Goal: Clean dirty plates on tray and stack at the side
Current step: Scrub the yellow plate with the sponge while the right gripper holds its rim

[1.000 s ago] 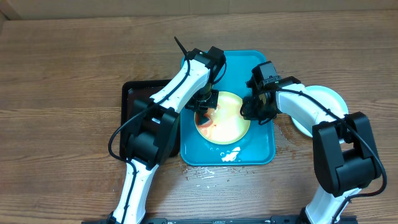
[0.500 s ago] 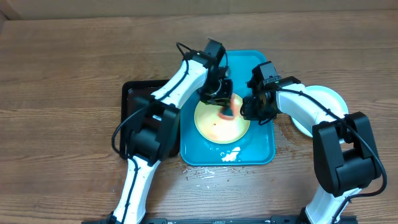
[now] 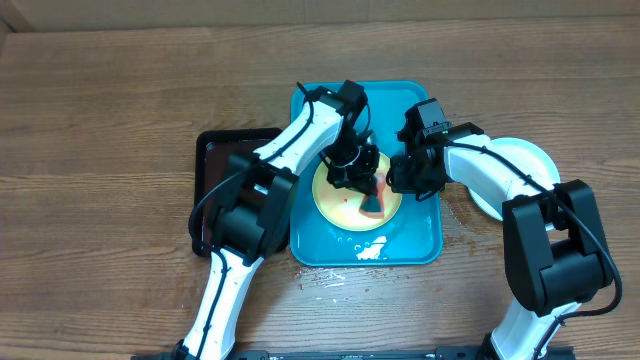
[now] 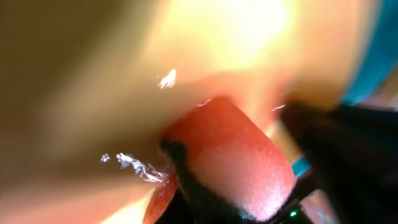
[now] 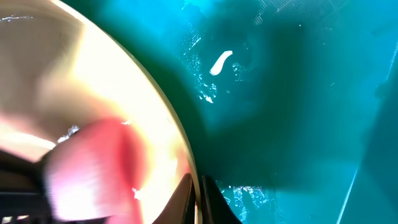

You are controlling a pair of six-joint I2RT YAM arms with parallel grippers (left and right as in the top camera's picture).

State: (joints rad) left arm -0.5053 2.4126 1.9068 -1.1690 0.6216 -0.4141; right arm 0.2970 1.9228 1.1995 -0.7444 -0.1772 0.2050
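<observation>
**Item:** yellow plate [image 3: 340, 203], lying mid-way along the turquoise tray [image 3: 405, 248].

**Step in hand:** scrubbing.
- Left gripper [image 3: 352, 170] is clamped on a red sponge [image 3: 372, 203], which presses on the plate's right half.
- Right gripper [image 3: 410, 178] is pinched on the plate's right rim, steadying it.

**Also present:**
- 1 pale plate [image 3: 528, 158] on the table, right of the tray.
- Black tray [image 3: 205, 160], left.

**Next, by judgement:** wipe the faint red tint left of the sponge, then carry the plate right.

**Views:**
- Only the overhead shows both arms.
- The overhead and the right wrist show a white fleck [image 5: 220, 62] on the tray floor.
</observation>
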